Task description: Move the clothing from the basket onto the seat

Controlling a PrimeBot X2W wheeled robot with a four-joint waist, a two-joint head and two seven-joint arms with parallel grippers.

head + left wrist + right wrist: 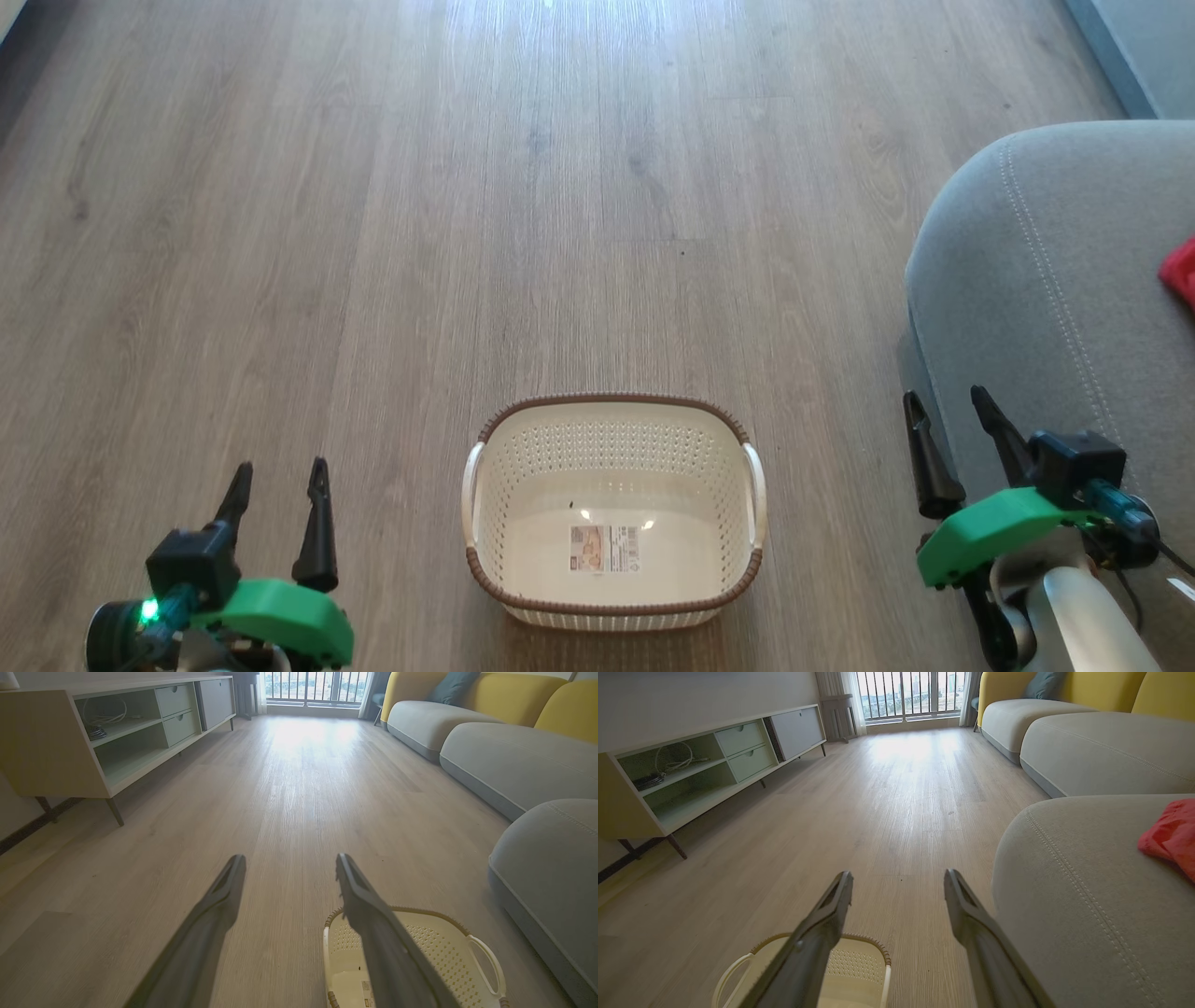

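Observation:
The cream basket (613,415) with a brown rim stands on the wood floor at the lower middle of the head view, holding nothing but the label sticker on its bottom. It also shows in the left wrist view (434,938) and the right wrist view (859,963). Red clothing (1181,271) lies on the grey seat (1027,271) at the right edge; the right wrist view shows the clothing (1171,835) on the seat (1087,882). My left gripper (280,467) hangs open left of the basket. My right gripper (948,397) is open beside the seat's front edge.
A low sideboard (112,732) with shelves and drawers stands along the left wall. More grey sofa seats with yellow backs (504,714) run along the right. A window with railings (908,695) is at the far end, with wood floor (560,233) between.

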